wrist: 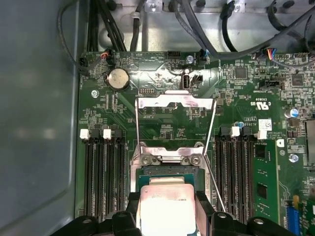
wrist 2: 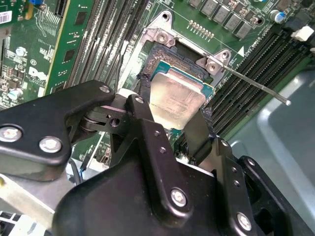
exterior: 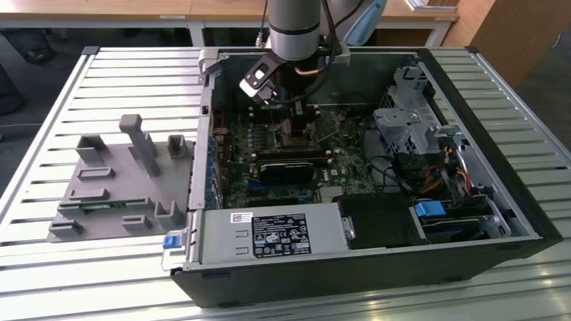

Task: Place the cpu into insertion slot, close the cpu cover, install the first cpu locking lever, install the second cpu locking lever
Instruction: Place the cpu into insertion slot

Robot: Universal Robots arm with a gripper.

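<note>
**You are holding the cpu (wrist 2: pixel 177 98) over the insertion slot (wrist 2: pixel 156 55), cpu cover (wrist: pixel 162 102) open**

On the exterior view's left, a grey fixture tray (exterior: pixel 116 194) is sitting on the slatted table (exterior: pixel 53 100). Right of it, your gripper (exterior: pixel 299 127) is hanging inside the open computer case (exterior: pixel 357 281). In the second wrist view its fingers (wrist 2: pixel 141 114) are clamping the cpu by two opposite edges, right over the insertion slot; you cannot tell whether it is seated. In the first wrist view the cpu cover is lying flipped open, and in the second a locking lever (wrist 2: pixel 256 86) is sticking out free.

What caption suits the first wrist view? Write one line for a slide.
Gripper holding the cpu at the insertion slot, cpu cover swung open.
</note>
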